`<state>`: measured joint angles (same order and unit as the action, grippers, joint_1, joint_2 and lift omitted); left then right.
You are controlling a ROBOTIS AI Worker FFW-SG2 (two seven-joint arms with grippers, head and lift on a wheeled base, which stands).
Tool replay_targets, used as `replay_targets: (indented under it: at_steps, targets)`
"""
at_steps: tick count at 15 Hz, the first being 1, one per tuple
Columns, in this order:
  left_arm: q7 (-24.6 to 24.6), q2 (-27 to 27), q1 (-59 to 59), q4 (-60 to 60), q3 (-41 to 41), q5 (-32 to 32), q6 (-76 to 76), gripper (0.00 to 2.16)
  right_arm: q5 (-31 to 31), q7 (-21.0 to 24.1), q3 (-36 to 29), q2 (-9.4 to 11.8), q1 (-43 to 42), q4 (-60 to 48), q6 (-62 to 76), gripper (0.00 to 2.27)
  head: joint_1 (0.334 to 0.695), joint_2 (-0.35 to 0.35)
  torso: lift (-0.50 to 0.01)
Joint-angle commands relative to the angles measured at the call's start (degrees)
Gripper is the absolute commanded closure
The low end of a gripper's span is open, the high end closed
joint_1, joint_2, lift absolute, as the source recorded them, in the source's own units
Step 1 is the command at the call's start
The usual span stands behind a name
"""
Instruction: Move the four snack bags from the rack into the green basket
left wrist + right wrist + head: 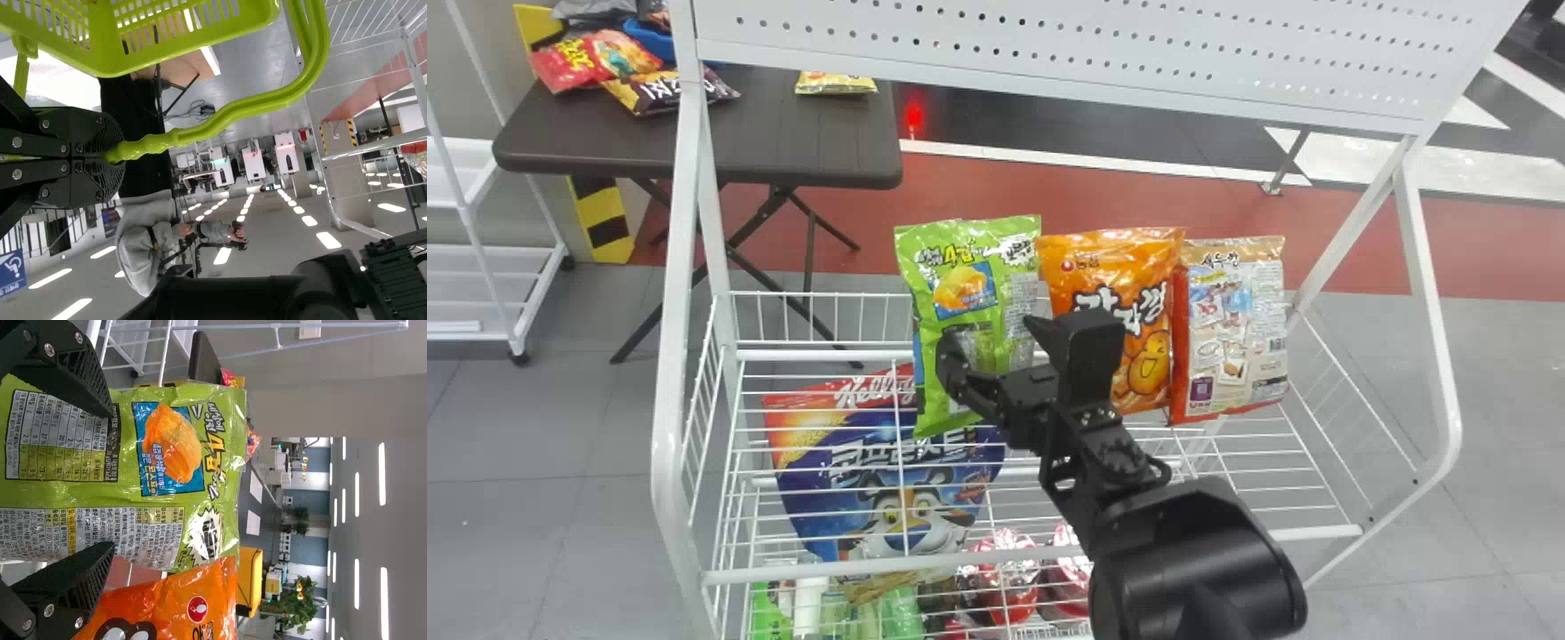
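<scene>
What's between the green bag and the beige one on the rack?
In the head view, the orange snack bag stands between the green bag and beige bag.

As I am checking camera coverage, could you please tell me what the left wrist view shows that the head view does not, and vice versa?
Left wrist view: the green basket, its handle clamped in the left gripper.

Head view: the green snack bag and orange snack bag, with the right gripper at the green one.

Both: the white wire rack and the black right arm.
</scene>
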<state>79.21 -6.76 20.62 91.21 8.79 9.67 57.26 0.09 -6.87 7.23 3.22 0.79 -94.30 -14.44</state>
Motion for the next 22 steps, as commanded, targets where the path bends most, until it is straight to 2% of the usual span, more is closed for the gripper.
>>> replay_targets:
  at_steps: [1, 2, 3, 10, 13, 14, 16, 18, 21, 22]
  targets:
    - [-0.11, -0.01, -0.32, -0.16, 0.18, 0.00, 0.00, 1.79, -0.09, -2.45, 0.33, 0.04, -2.29, 2.28, -0.81, 1.09, 0.695, -0.234, 0.000]
    - [-0.11, -0.01, -0.41, -0.24, 0.27, 0.00, 0.18, 1.78, 0.00, -2.54, 0.77, 0.04, -2.02, 2.19, -0.99, 1.78, 0.695, -0.227, 0.000]
    - [-0.11, -0.01, -0.41, -0.16, 0.27, 0.00, 0.18, 1.78, 0.17, -3.86, 1.21, 0.04, -1.67, 1.84, -1.17, 2.01, 0.695, -0.220, 0.000]
    - [-0.11, 0.08, -0.41, 0.11, 0.35, 0.00, 0.35, 1.78, 0.17, -8.60, 1.83, 0.21, 3.60, -7.04, -2.57, 2.07, 0.695, -0.179, 0.000]
    - [-0.11, 0.08, -0.41, 0.20, 0.27, 0.00, 0.35, 1.79, 0.35, -9.13, 1.21, 0.74, 10.37, -17.06, -3.45, 2.07, 0.695, -0.168, 0.000]
    - [-0.11, 0.08, -0.32, 0.20, 0.18, 0.00, 0.35, 1.79, 0.00, -9.30, 0.77, 1.27, 13.53, -21.72, -4.33, 2.07, 0.695, -0.169, 0.000]
    - [-0.11, 0.08, -0.32, 0.28, 0.18, 0.00, 0.35, 1.78, -0.88, -9.30, -0.37, 3.99, 20.21, -32.88, -10.66, 2.07, 0.695, -0.187, 0.000]
    - [-0.11, 0.08, -0.32, 0.28, 0.18, 0.00, 0.18, 1.79, -4.40, -10.01, -3.53, 6.54, 26.63, -42.37, -23.49, 2.07, 0.695, -0.213, 0.000]
    - [-0.20, 0.60, -0.32, 0.11, -0.09, 0.09, -0.17, 1.78, -13.45, -11.24, -10.30, 8.12, 34.80, -51.51, -41.07, 2.07, 0.695, -0.304, 0.000]
    - [-0.11, 0.60, -0.32, 0.28, 0.00, 0.09, -0.17, 1.79, -15.12, -12.21, -11.88, 8.30, 38.23, -53.71, -41.60, 2.07, 0.695, -0.333, 0.000]
